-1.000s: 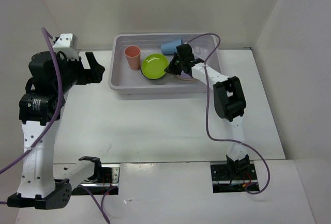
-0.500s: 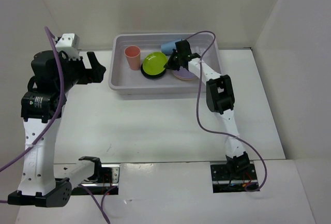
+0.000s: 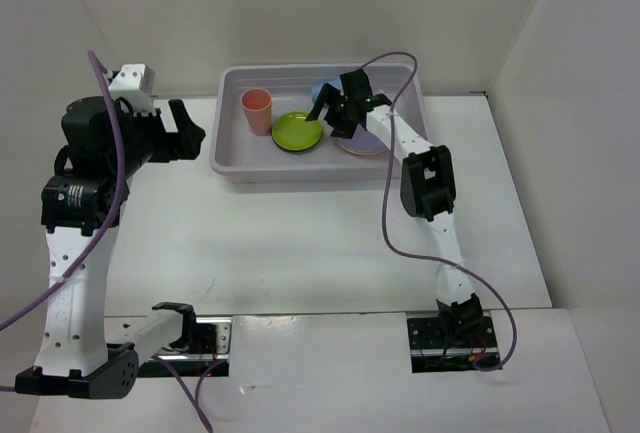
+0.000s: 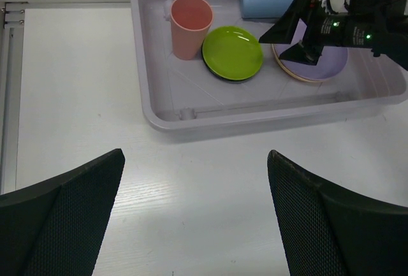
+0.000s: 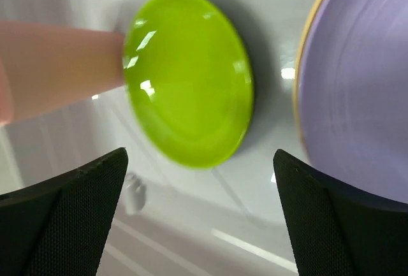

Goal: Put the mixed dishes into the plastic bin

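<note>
- At the far end of the white table [image 3: 300, 243], a shallow rectangular bin of pale grey translucent plastic [image 4: 255, 120] holds all the dishes.
- The round lime green plastic plate [image 4: 233, 53] lies flat mid-bin, just beside the upright salmon-pink plastic cup [image 4: 190, 24].
- The larger lavender plate [image 4: 326, 67] rests on the pale orange plate [image 4: 299, 77]. The blue cup [image 4: 268, 0] lies on its side behind them.
- The right gripper [image 4: 271, 42] hovers between the plates, jaws wide, nothing held.
- The left gripper [image 4: 194, 161] hangs over the table outside the bin, jaws wide, empty.

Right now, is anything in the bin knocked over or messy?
Only the blue cup: it lies on its side by the bin's far wall, while the pink cup stands upright. The green plate and lavender plate lie flat; nothing looks spilled or broken.
</note>
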Robot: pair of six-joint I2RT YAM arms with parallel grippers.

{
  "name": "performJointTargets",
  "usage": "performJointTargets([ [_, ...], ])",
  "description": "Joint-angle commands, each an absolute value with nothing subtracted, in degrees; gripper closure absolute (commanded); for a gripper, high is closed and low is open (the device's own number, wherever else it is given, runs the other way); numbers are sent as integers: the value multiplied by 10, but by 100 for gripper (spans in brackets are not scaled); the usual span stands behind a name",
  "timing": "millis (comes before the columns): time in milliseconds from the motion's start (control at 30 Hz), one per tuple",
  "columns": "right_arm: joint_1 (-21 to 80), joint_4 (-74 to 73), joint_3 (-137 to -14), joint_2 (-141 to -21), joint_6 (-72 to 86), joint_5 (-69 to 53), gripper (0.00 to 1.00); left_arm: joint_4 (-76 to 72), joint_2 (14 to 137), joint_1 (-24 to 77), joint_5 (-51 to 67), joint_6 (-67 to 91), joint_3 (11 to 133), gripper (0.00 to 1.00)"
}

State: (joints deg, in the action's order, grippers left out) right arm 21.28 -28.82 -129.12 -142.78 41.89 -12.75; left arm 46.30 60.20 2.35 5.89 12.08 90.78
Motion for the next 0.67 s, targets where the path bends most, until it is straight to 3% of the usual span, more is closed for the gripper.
performJointTargets([
  [0,213,-300,-1288,-1297,388,-113,0,453,601,25,77,120,933,1],
  [300,213,-187,-939,-943,391,-53,0,438,639,25,209,121,913,1],
  [633,223,-141,-770,-687,391,-11,0,371,667,47,297,169,867,1],
])
